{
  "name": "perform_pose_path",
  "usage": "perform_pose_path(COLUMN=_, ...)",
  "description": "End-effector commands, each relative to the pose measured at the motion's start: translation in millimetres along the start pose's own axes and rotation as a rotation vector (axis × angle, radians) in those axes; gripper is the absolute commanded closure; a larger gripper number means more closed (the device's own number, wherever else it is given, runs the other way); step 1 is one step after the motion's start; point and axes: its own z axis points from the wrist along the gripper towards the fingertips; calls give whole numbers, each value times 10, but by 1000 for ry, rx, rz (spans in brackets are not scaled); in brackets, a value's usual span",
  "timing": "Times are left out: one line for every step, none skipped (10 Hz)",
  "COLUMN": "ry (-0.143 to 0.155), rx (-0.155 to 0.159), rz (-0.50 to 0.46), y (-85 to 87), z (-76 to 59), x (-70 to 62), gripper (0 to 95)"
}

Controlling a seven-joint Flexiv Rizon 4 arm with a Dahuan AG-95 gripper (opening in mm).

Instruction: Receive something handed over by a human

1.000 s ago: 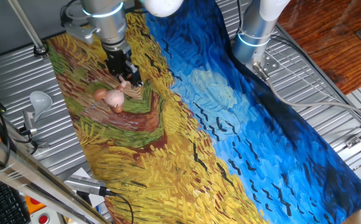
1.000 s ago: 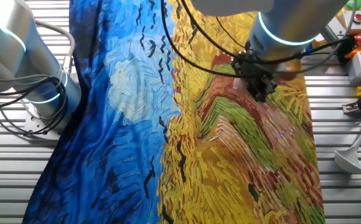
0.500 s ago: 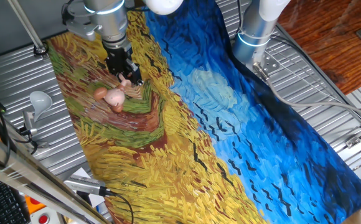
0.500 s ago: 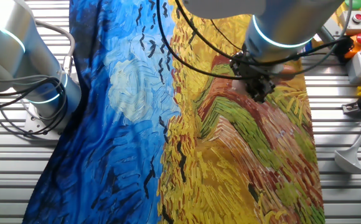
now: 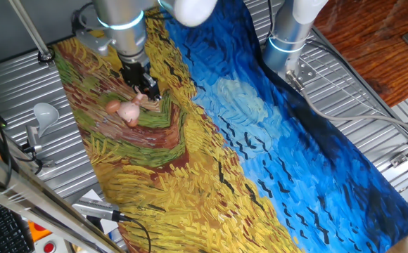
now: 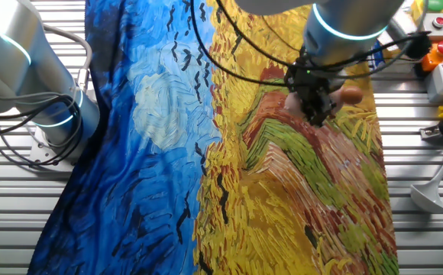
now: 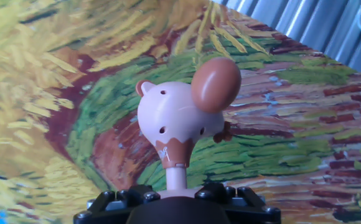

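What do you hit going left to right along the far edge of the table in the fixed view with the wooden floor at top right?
Slanted metal pole → the working arm with its pincer hanging down to the pink toy → second arm's white base → wooden floor.

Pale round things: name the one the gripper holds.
The pink toy with brown ears, its stem pinched in the gripper; the white ladle sits apart, off the cloth.
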Motion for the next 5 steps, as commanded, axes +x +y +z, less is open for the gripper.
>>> perform_pose_path(ry=-38, rx=-36, rz=-57, y=-114, z=111, x=-23, gripper=950)
perform_pose_path(ry=-45, rx=-39, rz=-73, y=-187, z=159, x=-13, gripper=950)
perform_pose_path(ry=-50, rx=-43, rz=-79, y=-230, z=183, x=-4, gripper=950)
perform_pose_path(ry=-56, rx=-52, rz=-76, y=-254, z=198, x=5, gripper=950)
perform_pose_path(ry=-56, rx=-53, rz=-75, y=-254, z=198, x=4, gripper=950)
